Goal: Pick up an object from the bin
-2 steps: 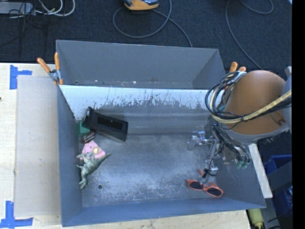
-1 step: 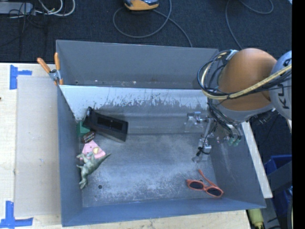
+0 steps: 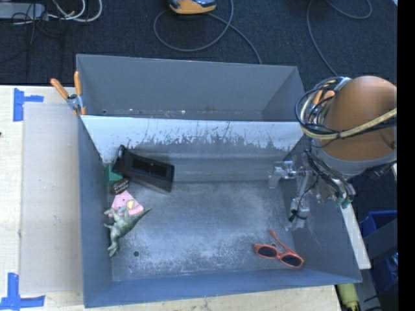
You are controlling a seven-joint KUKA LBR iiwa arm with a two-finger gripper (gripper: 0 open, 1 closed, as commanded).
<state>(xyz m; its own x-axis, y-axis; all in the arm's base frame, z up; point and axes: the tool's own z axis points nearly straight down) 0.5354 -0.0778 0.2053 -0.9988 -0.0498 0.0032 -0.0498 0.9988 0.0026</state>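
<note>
Closest to the near wall of the bin [image 3: 188,96], in the right part of the floor, lies a pair of red-orange sunglasses [image 3: 279,253] with dark lenses. Their long axis goes across the bin from left to right, and the right end sits a little nearer to the near wall than the left end. One thin temple stands out from the frame and points toward the far side, in the direction of the jaws. The sunglasses lie flat and apart from the other things.

Just beyond the sunglasses, close to the right wall, the jaws hang low over the grey floor at the end of the arm [image 3: 360,118]. They are beside the sunglasses, not around them. I cannot tell if the jaws are spread or pressed together, because the metal parts there run into each other.

On the left side, well apart from the sunglasses, a grey-green toy dinosaur [image 3: 121,225] lies on the floor. It touches a pink card [image 3: 127,205] just beyond it. Further back a small green piece [image 3: 116,174] sits by the left wall. A black box [image 3: 146,169] lies tilted next to it, with its long axis going from upper left to lower right.
</note>
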